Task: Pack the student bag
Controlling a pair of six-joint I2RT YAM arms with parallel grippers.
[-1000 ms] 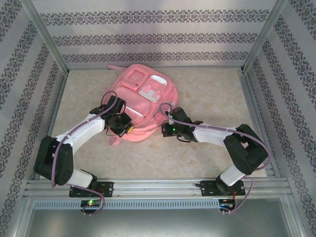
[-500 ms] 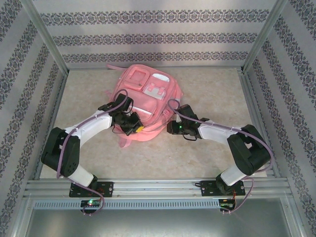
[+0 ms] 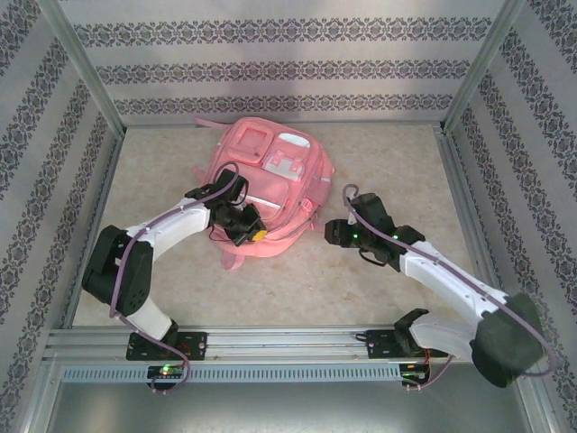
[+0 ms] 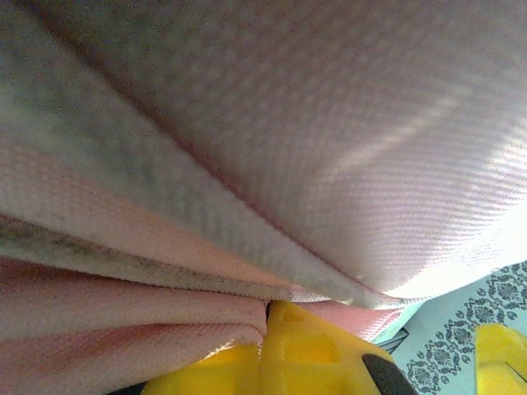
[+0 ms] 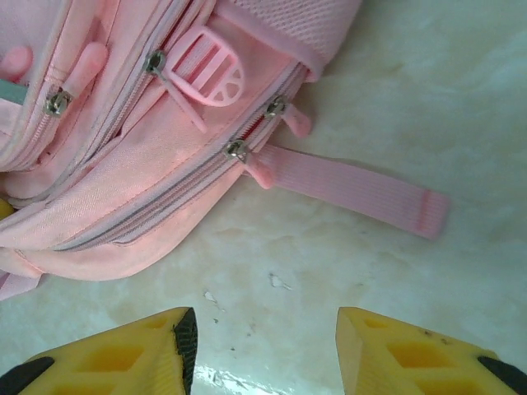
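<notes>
- The bag (image 3: pixel 281 176) lies flat in the middle of the desk (image 3: pixel 397 158), toward the far side, its top edge near the back wall (image 3: pixel 288 77).
- My left fingers (image 3: pixel 252 233) are at the bag's near-left edge, clamped together on a fold of its pink cloth, which crowds the left wrist view.
- My right fingers (image 5: pixel 263 329) stand apart over bare desk, just off the bag's near-right edge, touching nothing.
- Beyond them a strap (image 5: pixel 354 188) lies flat on the desk, running out from under the bag's zipped edge; two zip pulls (image 5: pixel 239 152) hang over that edge.
- Open desk lies right of the bag, left of it, and in a strip between its near edge and the rail (image 3: pixel 288 341).
</notes>
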